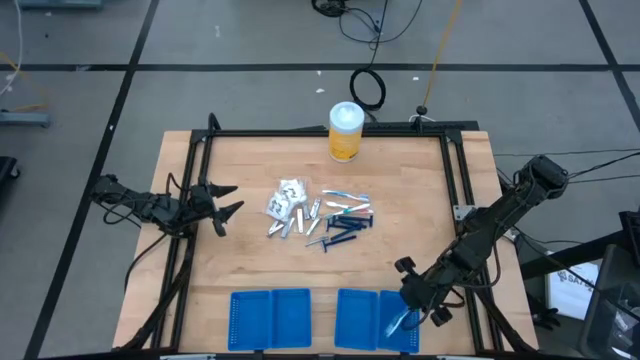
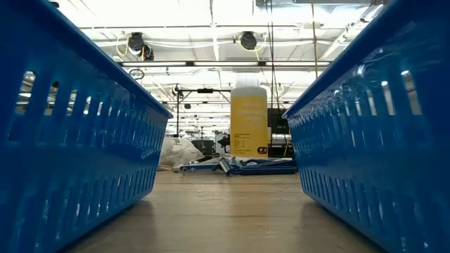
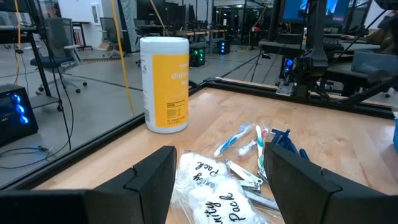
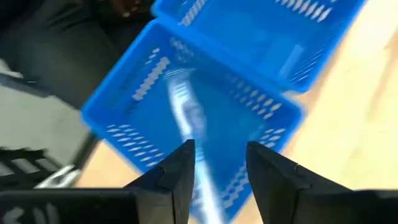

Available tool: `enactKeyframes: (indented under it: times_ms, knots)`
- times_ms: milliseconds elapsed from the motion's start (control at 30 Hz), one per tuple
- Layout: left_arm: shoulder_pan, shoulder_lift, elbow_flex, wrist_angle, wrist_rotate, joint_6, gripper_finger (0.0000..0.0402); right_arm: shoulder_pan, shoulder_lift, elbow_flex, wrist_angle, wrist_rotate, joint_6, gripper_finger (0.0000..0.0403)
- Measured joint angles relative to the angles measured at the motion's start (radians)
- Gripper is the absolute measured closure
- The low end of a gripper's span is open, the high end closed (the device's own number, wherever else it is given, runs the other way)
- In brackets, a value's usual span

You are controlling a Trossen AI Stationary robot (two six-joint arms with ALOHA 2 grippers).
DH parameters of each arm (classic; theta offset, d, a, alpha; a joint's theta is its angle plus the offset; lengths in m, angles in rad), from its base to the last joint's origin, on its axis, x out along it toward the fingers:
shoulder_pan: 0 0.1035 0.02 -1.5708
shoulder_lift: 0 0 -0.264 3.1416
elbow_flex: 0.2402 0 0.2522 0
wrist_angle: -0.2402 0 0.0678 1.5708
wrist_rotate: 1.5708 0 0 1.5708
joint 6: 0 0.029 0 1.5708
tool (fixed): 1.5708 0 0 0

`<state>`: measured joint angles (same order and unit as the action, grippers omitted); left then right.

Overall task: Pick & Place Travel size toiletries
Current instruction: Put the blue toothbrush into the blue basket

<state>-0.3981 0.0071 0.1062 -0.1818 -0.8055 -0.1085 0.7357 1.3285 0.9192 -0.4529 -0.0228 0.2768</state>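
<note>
My right gripper (image 4: 216, 163), fingers parted, hangs over the rightmost blue tray (image 1: 377, 318), a clear-wrapped brush (image 4: 189, 124) dropping free between them: placing step. Mid-table, the toiletries pile (image 1: 320, 214) awaits next pick. Left gripper (image 1: 222, 203) waits spread, table's edge.

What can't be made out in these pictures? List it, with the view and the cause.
- Low view: the blue baskets fill both sides, hiding both arms.
- Right wrist view: the toothbrush in the basket is motion-blurred; whether the right tool touches it can't be told.
- High view: items in the pile are too small to count.
- Left wrist view: the white packets are cut off by the edge between the left tool's fingers.
</note>
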Motion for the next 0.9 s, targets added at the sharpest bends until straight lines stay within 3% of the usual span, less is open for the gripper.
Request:
enactKeyframes:
  times_ms: [200, 433, 500, 600, 800, 900]
  knots:
    - [0.000, 0.000, 0.000, 0.000, 0.000, 0.000, 0.0162, -0.048, 0.000, 0.000, 0.094, 0.117, -0.168, 0.0270]
    - [0.000, 0.000, 0.000, 0.000, 0.000, 0.000, 0.0162, -0.137, 0.000, 0.000, 0.309, 0.439, -0.219, 0.0280]
    - [0.000, 0.000, 0.000, 0.000, 0.000, 0.000, 0.0163, -0.190, 0.000, 0.000, 0.317, 0.479, -0.219, 0.0281]
    - [0.000, 0.000, 0.000, 0.000, 0.000, 0.000, 0.0163, -0.303, 0.000, 0.000, 0.294, 0.456, -0.208, 0.0280]
    - [0.000, 0.000, 0.000, 0.000, 0.000, 0.000, 0.0162, -0.627, 0.000, 0.000, 0.287, 0.189, -0.194, 0.0259]
    - [0.000, 0.000, 0.000, 0.000, 0.000, 0.000, 0.0162, -0.799, 0.025, 0.000, 0.302, 0.152, -0.233, 0.0239]
